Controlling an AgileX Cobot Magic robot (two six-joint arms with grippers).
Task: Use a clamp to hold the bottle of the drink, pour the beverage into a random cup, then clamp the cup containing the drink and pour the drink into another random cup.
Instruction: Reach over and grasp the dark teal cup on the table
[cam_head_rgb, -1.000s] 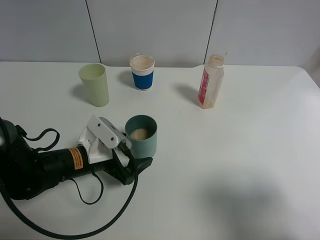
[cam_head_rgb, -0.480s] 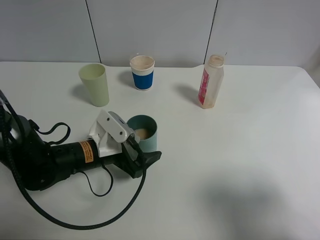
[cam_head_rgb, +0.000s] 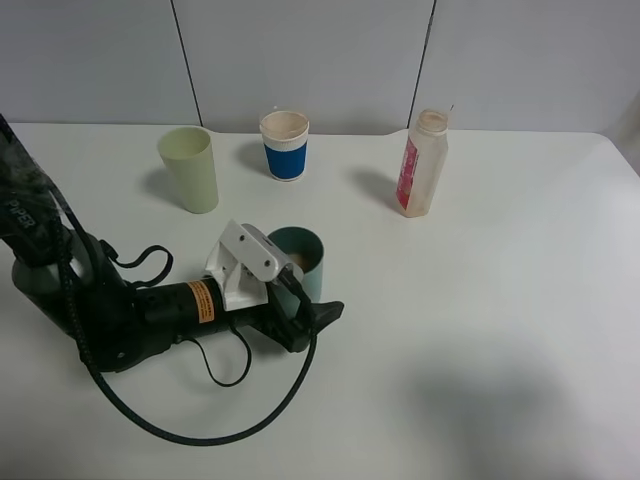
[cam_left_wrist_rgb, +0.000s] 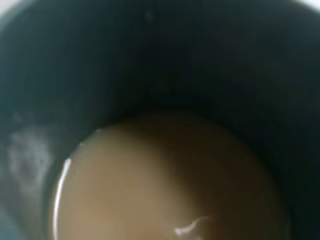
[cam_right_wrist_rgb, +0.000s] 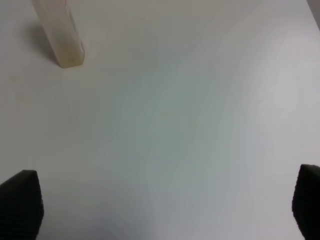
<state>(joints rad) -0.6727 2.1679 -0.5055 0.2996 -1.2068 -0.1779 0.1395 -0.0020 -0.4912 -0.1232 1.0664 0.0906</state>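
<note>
While left arm (cam_head_rgb: 150, 315) lies low — its tool (cam_head_rgb: 305, 292) (jaws spread) sits at teal cup (cam_head_rgb: 304, 258).

You're looking at white table (cam_head_rgb: 520, 300), matte, spanning view from 9 to 3 o'clock. Far edge up at 12, rounded corner out toward 2. Grey panelled wall (cam_head_rgb: 300, 50) right behind that edge. Two dark vertical seams (cam_head_rgb: 186, 60) split wall, one at 11, other at 1. Soft grey shadow (cam_head_rgb: 480, 400) on tabletop at 5 o'clock, edges blurred.
</note>
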